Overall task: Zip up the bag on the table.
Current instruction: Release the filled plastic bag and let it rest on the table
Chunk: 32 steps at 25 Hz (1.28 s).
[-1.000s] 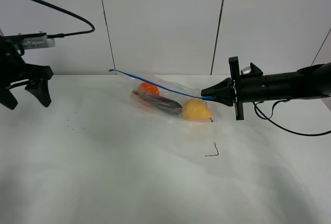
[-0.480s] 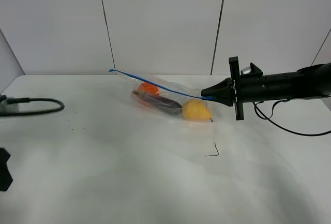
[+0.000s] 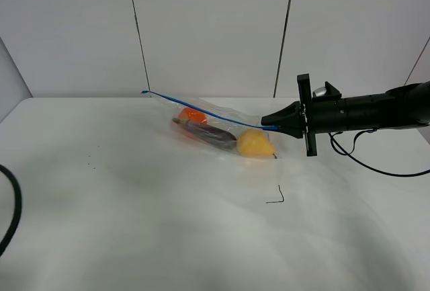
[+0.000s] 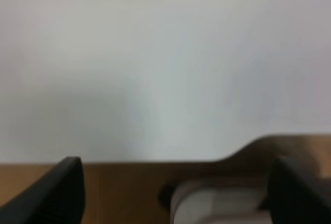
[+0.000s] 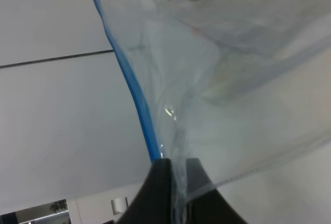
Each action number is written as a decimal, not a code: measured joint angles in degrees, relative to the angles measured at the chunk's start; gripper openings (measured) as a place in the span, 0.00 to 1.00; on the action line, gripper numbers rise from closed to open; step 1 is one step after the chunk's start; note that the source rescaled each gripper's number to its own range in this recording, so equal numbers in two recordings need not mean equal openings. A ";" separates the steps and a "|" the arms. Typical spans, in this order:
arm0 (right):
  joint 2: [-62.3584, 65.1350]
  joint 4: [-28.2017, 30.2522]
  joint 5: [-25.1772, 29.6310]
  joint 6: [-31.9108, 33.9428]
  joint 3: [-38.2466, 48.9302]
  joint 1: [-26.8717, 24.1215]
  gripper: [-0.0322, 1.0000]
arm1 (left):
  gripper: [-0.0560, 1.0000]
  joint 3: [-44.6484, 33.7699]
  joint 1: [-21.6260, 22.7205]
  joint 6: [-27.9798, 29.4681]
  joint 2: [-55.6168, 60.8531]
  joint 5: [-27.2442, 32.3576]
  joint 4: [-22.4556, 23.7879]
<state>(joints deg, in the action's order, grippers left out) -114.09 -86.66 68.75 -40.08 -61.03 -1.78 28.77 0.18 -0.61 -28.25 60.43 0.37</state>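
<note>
Lying toward the far middle of the white worktop, the clear bag holds an orange, a purple eggplant and a yellow pear. Its blue zipper strip runs from a raised far-left end to the right corner. The right pincer reaches in from the right, clenched on that corner of the bag at the strip's end; the wrist view shows plastic pinched between its tips. The left pincer is outside the overhead view; its wrist view shows both tips spread wide, grasping nothing. A small black wire mark lies nearer, apart from the bag.
</note>
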 joint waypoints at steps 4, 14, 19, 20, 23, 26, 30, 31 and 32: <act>0.00 0.00 0.00 0.45 0.00 0.00 0.03 | 0.98 0.00 0.00 -0.05 8.65 -0.16 0.00; 0.00 0.00 0.00 2.53 0.00 0.00 0.09 | 0.98 -0.34 0.00 -0.17 25.80 -0.10 0.00; 0.11 0.57 0.12 4.22 0.00 0.00 0.63 | 0.98 -0.34 0.00 -0.17 28.37 -0.06 0.00; 0.22 0.89 0.12 4.43 0.00 0.00 0.78 | 0.98 -0.34 0.00 -0.17 28.37 -0.06 0.00; 0.41 1.87 0.16 5.14 0.00 -0.05 0.95 | 0.98 -0.34 0.00 -0.17 28.37 -0.06 0.00; 0.41 6.80 0.16 7.20 -1.66 -0.05 0.99 | 0.98 -0.34 0.00 -0.17 28.37 -0.06 0.00; 0.41 22.17 0.36 14.23 -8.29 -0.05 1.00 | 0.98 -0.34 0.00 -0.17 28.37 -0.06 0.00; 0.41 27.27 0.47 16.46 -10.69 -0.05 1.00 | 0.98 -0.34 0.00 -0.17 28.37 -0.06 0.00; 0.41 31.68 0.47 18.71 -12.83 -0.05 1.00 | 0.98 -0.34 0.00 -0.17 28.37 -0.06 0.00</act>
<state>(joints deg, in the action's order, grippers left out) -113.68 -54.98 69.23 -21.37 -73.87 -1.82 28.42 0.18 -0.78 0.12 60.37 0.37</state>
